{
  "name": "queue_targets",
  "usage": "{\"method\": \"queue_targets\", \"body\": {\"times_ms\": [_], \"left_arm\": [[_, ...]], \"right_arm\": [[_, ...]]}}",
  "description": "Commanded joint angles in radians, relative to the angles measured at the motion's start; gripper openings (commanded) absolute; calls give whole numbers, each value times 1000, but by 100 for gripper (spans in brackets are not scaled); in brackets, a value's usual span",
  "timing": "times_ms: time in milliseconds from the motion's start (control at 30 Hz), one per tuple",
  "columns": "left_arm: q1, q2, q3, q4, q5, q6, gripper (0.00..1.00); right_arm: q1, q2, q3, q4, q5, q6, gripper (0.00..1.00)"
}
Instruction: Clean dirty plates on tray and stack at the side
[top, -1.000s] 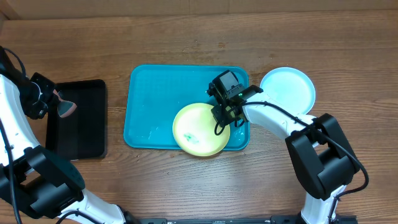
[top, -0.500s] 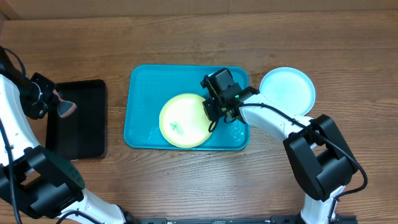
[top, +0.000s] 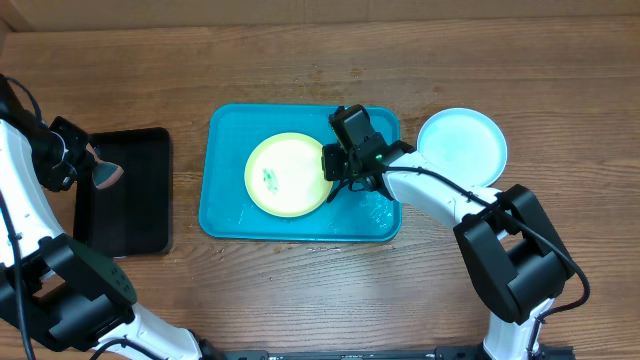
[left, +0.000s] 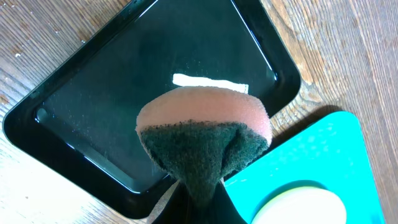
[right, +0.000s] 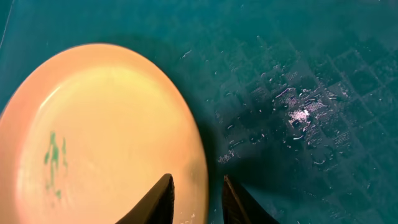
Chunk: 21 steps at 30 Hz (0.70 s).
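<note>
The yellow-green plate (top: 285, 175) lies in the middle of the turquoise tray (top: 225, 200), with a small teal smear left of its centre. My right gripper (top: 337, 175) is opening at the plate's right rim; in the right wrist view its fingers (right: 198, 199) straddle the plate's edge (right: 93, 137) over the wet tray floor (right: 298, 74). The pale blue plate (top: 462, 146) sits on the table right of the tray. No white plate shows. My left gripper (top: 95, 172) is shut on a pink and green sponge (left: 205, 124).
The smaller black tray (top: 130, 215) lies at the left under the sponge, with a white glare on it (left: 208, 81). Water drops and suds lie on the turquoise tray's right part. Bare wooden table surrounds both trays.
My right gripper has dragged the yellow-green plate from the tray's front right corner to its middle. The left arm with the sponge has not moved.
</note>
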<state>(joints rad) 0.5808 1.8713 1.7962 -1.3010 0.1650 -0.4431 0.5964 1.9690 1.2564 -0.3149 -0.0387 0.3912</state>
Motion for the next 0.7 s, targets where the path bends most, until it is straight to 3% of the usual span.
{"method": "queue_targets", "body": {"times_ms": [0,67,233,433,600,667], "left_arm": [[-17,6,5,3,11,29,4],[-24,6,5,3,10,36,4],[-50,6,5,4,-76,42,4],[-61,6,-28,23,-158,-14,4],[-61,6,-135,99,-158,-13,4],[-61,6,-191,145,-158,-13,4]], "right_arm": [[3,16,2,11,49,-7,30],[3,35,2,34,43,-66,38],[4,89,2,65,-14,-264,43],[4,129,2,64,-35,-268,41],[5,129,2,63,-34,-217,12],[5,129,2,59,-35,-164,10]]}}
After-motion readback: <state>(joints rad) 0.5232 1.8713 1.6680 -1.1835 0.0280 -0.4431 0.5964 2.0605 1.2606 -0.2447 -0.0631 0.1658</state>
